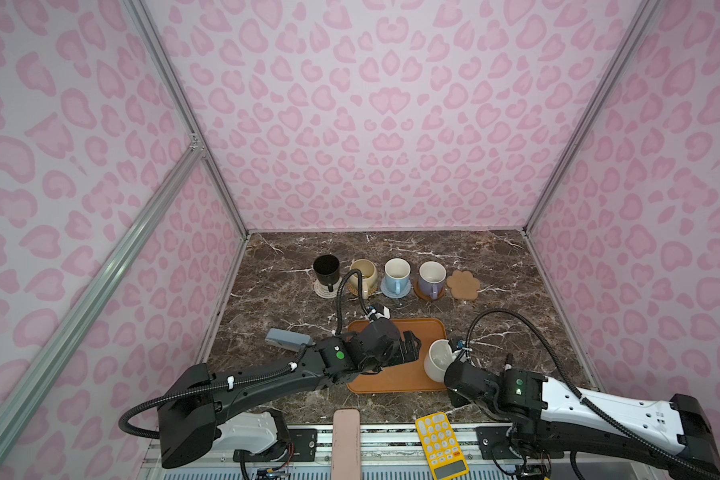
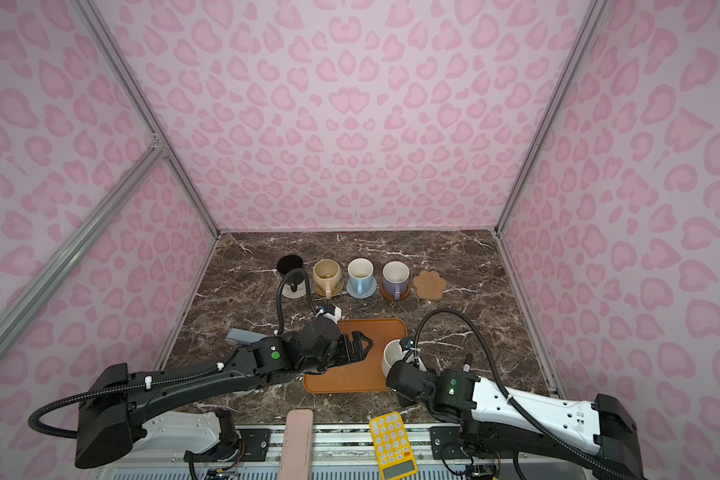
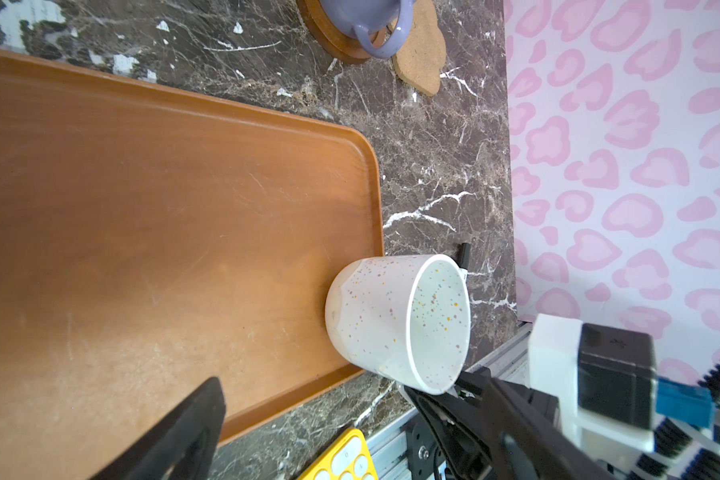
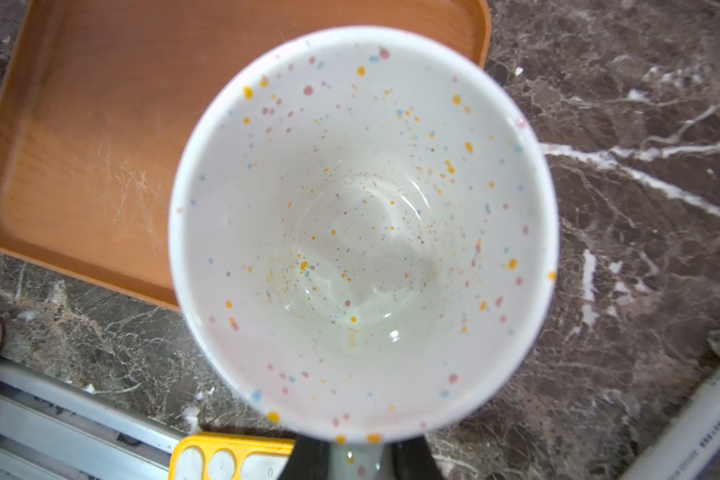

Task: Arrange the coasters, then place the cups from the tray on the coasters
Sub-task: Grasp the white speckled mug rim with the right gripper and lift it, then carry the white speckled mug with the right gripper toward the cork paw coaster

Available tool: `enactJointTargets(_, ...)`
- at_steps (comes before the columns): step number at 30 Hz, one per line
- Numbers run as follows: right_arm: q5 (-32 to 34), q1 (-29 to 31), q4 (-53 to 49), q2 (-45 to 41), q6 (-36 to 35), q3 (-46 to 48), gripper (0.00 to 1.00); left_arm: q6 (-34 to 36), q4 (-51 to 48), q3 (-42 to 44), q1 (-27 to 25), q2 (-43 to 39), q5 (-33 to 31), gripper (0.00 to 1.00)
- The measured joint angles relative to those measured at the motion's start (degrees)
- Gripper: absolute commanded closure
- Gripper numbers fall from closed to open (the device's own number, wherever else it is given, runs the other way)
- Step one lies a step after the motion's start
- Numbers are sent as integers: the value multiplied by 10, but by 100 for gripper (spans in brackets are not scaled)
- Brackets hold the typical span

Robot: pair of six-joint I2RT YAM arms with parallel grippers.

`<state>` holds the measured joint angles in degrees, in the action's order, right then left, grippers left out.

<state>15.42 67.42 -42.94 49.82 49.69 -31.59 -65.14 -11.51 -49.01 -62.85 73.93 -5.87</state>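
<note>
**A:** What has the right gripper got?

**B:** Its jaws are closed hard on the handle of the speckled white mug. In the right wrist view the handle sits pinched between the two black fingers, with the mug's open mouth facing the camera.

**A:** And the left gripper?

**B:** It hangs over the middle of the orange-brown tray, jaws spread wide, with nothing between them.

**A:** Where is the mug exactly?

**B:** In both top views it is at the tray's near right corner. It leans a little, and I cannot tell whether its foot is clear of the rim.

**A:** How will it handle?

**B:** I'd judge it to be glazed ceramic: stiff, slick, breakable, and fairly heavy for a pinch grip. The handle is the sensible hold, since the body looks too wide for those jaws. But the weight hangs off to one side, so the mug may swing or twist in the grip. It wants a slow carry and a flat, gentle landing.

**A:** Landing where?

**B:** On the paw-shaped coaster at the right end of the far row, the only bare one. It lies just beside the lavender mug, which stands on the brown disc coaster, so come in clear of that neighbour.
</note>
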Motion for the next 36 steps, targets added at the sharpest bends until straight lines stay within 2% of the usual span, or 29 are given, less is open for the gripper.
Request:
enactJointTargets(18, 14, -24, -53, 3, -39, -66, 100, -3, 11, -28, 0, 3, -15, 4)
enactJointTargets(27, -10, -93, -67, -16, -79, -98, 100, 12, 13, -63, 1, 4, -25, 4)
enactJointTargets(36, -54, -207, -79, -21, -150, -120, 100, 29, 6, -110, 7, 32, -29, 4)
